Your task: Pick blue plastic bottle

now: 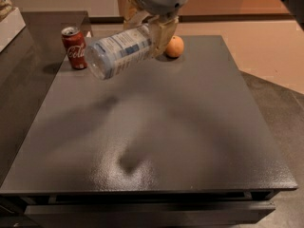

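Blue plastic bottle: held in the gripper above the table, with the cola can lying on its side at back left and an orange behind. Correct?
No: the camera view shows the cola can standing upright. The gripper does hold the blue plastic bottle clear of the table, with the orange behind it.

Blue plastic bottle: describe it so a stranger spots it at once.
Above the far end of the dark table, the gripper hangs at the top of the view, shut on the blue plastic bottle. Unlike the red cola can and the orange nearby, it is clear, white-labelled and airborne.
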Available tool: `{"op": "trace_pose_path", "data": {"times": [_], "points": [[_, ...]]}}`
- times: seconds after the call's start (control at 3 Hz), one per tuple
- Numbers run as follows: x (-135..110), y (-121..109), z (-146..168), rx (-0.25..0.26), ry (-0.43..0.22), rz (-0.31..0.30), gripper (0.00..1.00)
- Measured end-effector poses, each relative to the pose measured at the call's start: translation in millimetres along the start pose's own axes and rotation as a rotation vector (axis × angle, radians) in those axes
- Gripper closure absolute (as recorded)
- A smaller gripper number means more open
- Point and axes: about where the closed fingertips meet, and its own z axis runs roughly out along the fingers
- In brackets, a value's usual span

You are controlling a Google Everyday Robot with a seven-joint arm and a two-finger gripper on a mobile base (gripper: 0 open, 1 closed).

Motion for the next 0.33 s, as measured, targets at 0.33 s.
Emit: {"op": "trace_pose_path", "data": {"times": [0.33], "points": [[0.2, -9.6, 0.2, 0.036, 0.003, -0.001, 1.0]]}}
